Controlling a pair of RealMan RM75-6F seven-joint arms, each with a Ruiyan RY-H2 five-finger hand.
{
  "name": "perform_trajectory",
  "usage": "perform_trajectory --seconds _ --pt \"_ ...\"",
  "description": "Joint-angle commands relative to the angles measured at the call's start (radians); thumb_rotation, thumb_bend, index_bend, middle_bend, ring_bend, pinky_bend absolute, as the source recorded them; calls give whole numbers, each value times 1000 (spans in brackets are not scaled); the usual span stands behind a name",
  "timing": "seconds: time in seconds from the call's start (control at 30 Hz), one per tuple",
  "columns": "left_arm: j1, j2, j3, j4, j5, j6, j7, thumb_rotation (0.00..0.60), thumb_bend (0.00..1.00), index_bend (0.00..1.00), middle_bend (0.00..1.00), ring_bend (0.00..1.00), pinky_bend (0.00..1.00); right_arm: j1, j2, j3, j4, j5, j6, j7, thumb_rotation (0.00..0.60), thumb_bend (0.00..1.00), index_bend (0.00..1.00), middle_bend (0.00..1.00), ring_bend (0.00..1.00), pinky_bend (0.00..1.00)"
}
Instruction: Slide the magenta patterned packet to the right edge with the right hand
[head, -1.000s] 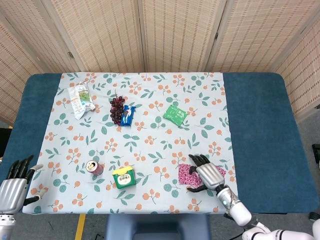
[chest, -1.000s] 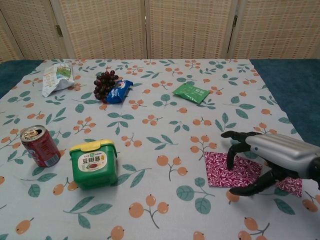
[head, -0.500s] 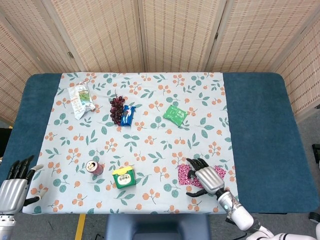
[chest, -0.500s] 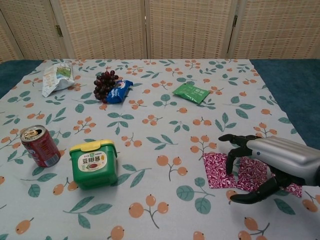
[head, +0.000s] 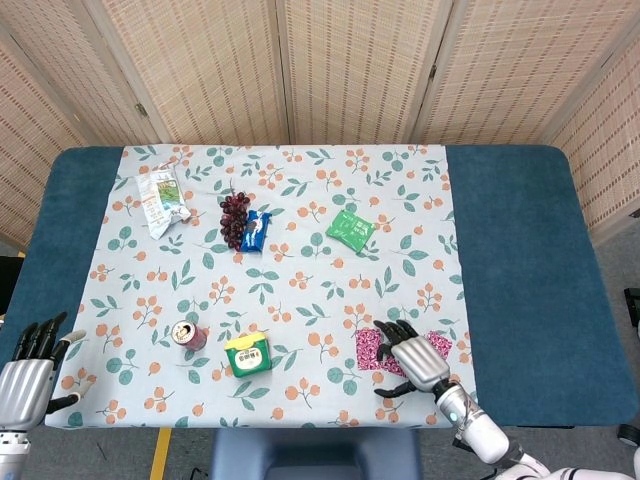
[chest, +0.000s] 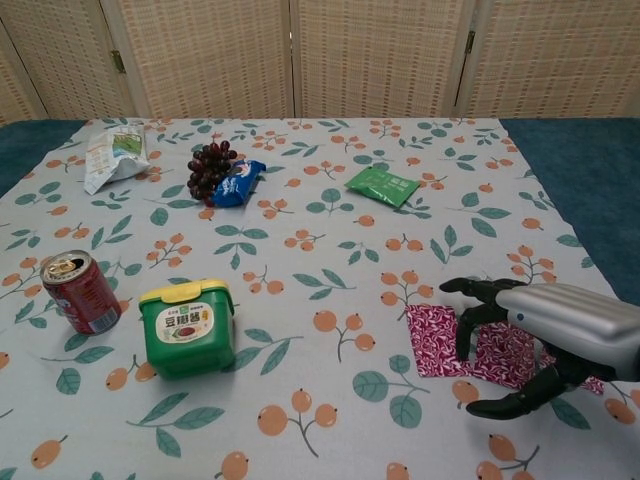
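The magenta patterned packet (head: 369, 350) (chest: 436, 339) lies flat near the front right corner of the floral cloth (head: 300, 280). My right hand (head: 418, 358) (chest: 560, 325) rests on the packet's right half with its fingers spread. The fingertips (chest: 463, 349) touch the packet's top and the thumb (chest: 505, 406) reaches down to the cloth in front of it. The hand hides part of the packet. My left hand (head: 26, 375) stays open and empty at the table's near left edge, seen only in the head view.
A green tub (head: 248, 353) (chest: 186, 325) and a red can (head: 189, 334) (chest: 82, 291) stand to the packet's left. Grapes (head: 234, 215), a blue packet (head: 256, 230), a green packet (head: 350, 229) and a white bag (head: 160, 198) lie farther back. Bare blue tabletop (head: 520, 270) runs along the right.
My right hand has drifted a little nearer and rightward over the packet. The packet has hardly shifted. The left hand has stayed put.
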Motion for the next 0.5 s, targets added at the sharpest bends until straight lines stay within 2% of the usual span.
perform_trajectory --seconds 0.03,0.23,0.5 --pt "2 0 1 1 1 1 -1 600 239 262 63 89 0 -5 5 0 -2 -1 10 -1 329 207 390 45 0 0" --pt "0 -2 1 4 2 -1 -2 600 239 262 63 89 0 -17 24 1 -3 11 21 -1 330 207 395 48 0 0" --pt "3 -3 1 6 -1 -1 -4 600 239 261 63 90 0 -5 1 5 7 8 1 -3 329 207 395 48 0 0"
